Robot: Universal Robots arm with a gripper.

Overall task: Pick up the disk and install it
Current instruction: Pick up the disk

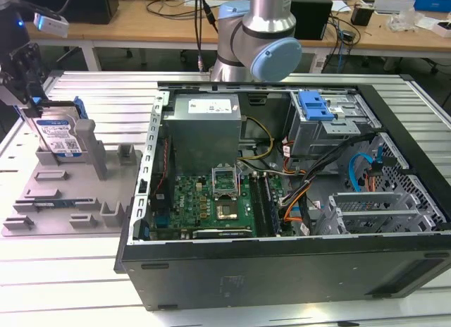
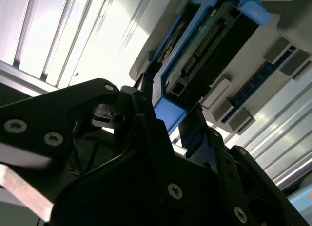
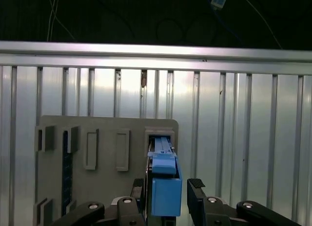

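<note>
The disk point(image 1: 62, 138) stands in the grey holder point(image 1: 70, 200) between the claw's point(image 3: 168, 184) slightly parted fingers point(image 3: 196, 193), which should probably close squarely on its blue frame point(image 3: 165, 197), avoiding any tilt.

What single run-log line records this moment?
silver hard disk in blue carrier frame: upright in grey plastic holder | gripper: open, astride disk
</note>
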